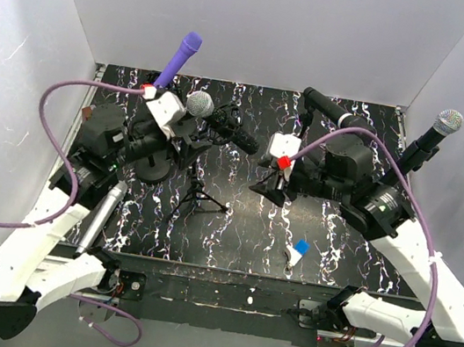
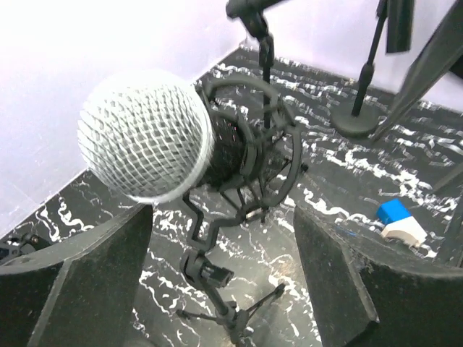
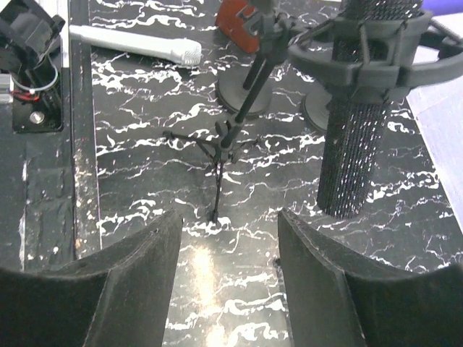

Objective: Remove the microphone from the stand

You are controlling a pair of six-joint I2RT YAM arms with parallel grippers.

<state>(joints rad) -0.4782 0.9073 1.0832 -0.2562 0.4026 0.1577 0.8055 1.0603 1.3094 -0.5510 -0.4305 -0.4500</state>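
A silver-mesh-headed black microphone (image 2: 145, 137) is cradled in a black shock mount (image 2: 282, 152) on a small tripod stand (image 2: 224, 318). It is judged rigid and weighty, and best gripped at the barrel. The left gripper (image 2: 224, 217) and right gripper (image 3: 230, 224) are spread wide and empty.

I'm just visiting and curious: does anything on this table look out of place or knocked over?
One silver microphone lies flat on the table beside the left arm, off any stand, which looks odd here. A small blue and white piece also lies loose near the front edge. Nothing looks spilled or broken.
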